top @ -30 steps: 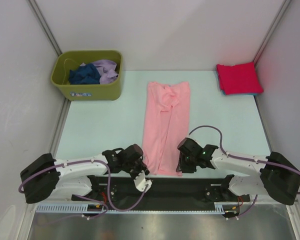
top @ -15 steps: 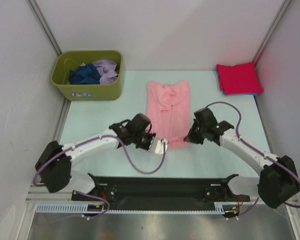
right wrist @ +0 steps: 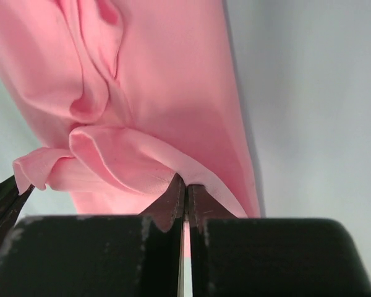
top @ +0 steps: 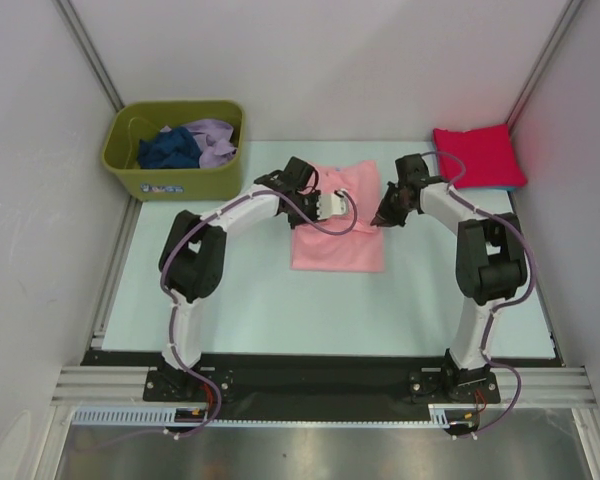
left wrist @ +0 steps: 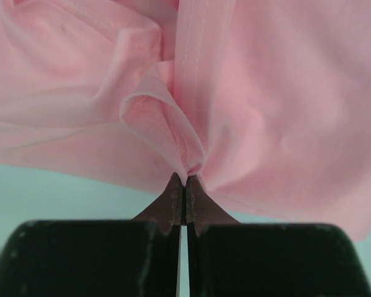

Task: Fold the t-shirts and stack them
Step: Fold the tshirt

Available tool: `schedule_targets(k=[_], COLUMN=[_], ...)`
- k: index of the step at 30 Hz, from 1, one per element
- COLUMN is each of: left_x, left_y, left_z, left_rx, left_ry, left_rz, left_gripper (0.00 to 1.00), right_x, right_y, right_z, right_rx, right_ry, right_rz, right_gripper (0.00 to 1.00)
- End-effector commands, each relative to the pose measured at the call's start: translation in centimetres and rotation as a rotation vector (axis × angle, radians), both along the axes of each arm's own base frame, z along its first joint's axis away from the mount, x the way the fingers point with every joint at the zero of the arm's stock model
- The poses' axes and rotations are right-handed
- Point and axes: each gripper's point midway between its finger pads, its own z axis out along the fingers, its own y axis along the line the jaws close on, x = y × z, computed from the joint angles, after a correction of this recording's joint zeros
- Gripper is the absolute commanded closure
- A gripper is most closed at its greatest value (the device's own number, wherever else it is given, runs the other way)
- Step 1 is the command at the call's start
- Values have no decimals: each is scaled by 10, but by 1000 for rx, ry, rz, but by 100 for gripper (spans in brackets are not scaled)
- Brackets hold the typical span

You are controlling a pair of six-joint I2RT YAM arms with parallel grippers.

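Note:
The light pink t-shirt [top: 337,248] lies mid-table, doubled over on itself. My left gripper [top: 332,206] is shut on a pinch of its cloth near the far left edge; in the left wrist view the gripper [left wrist: 185,179] grips a fold of pink cloth [left wrist: 266,93]. My right gripper [top: 382,219] is shut on the shirt's right edge; in the right wrist view the gripper [right wrist: 186,183] pinches the pink hem [right wrist: 173,74]. A folded red t-shirt [top: 478,155] lies on a light blue one [top: 502,187] at the back right. Navy [top: 170,149] and lavender [top: 213,140] shirts sit in the bin.
The olive-green bin [top: 175,183] stands at the back left. Grey walls close in the table on the left, right and back. Both arms stretch far forward over the light green table [top: 230,290].
Both grippers carried the pink shirt's near hem from the front edge toward the back, doubling the long strip over into a short rectangle.

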Motion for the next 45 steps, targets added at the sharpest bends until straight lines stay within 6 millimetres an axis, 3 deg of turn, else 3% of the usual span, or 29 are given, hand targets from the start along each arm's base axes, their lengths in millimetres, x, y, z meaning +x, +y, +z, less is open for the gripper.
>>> schedule_targets(k=[1,3,4,6,7,10,12,14,15,17,19,20,21,22,23,25,26,27,29,32,34,35,38,40,42,43,45], left_x=[12,20,23,28,31,44,52,61,64,70,78,84,90,94,100,96,92,86,68,47,39,33,26,24,20,19,17], left_y=[10,11,10,9,10,18,24,30,35,34,29,26,25,27,25,30,32,35,41,48,51,52,57,58,59,58,59], left_z=[4,1,0,-3,-4,-4,-1,1,0,5,17,27,37,47,68,80,89,90,87,75,80,74,76,78,76,75,74], left_rx=[17,18,14,19,19,29,25,3,14,-11,-58,-80,-102,-119,-157,-199,-223,-244,-271,-270,-274,-269,-277,-283,-280,-277,-272], left_ry=[5,-10,-10,-15,-16,-40,-44,-56,-69,-79,-107,-134,-155,-162,-180,-131,-115,-79,4,84,89,108,115,118,130,139,144], left_rz=[58,62,69,79,100,189,256,334,362,395,423,440,456,484,493,524,534,551,547,542,542,544,557,566,568,564,561], left_gripper=[100,100,100,100,99,98,91,79,78,57,37,33,32,31,31,31,30,30,28,24,24,24,24,24,24,24,24], right_x=[19,26,29,37,40,61,80,86,89,85,74,68,62,44,28,3,-18,-28,-41,-39,-29,-26,-7,12,26,40,53], right_y=[1,-2,-1,4,2,-18,-31,-44,-55,-66,-70,-64,-58,-51,-28,-5,4,23,43,65,77,76,71,70,60,60,54], right_z=[-7,-11,-17,-16,-21,-12,8,21,30,50,54,59,81,66,63,59,40,34,19,-1,-1,-16,-27,-21,-31,-23,-38], right_rx=[19,21,31,70,66,14,-12,-63,-131,-187,-207,-197,-177,-173,-132,-81,-62,-36,20,33,24,4,-42,-59,-94,-102,-140], right_ry=[-12,-7,-4,-26,-19,-52,-115,-135,-149,-188,-201,-214,-280,-251,-242,-218,-155,-147,-112,-73,-84,-55,-52,-87,-79,-110,-94], right_rz=[21,4,0,14,6,-59,-83,-88,-87,-94,-89,-72,-55,-14,46,97,128,171,222,273,294,292,266,244,211,206,194], right_gripper=[100,100,95,75,60,48,44,44,44,44,45,46,49,52,52,56,58,61,65,67,69,69,69,68,68,68,67])
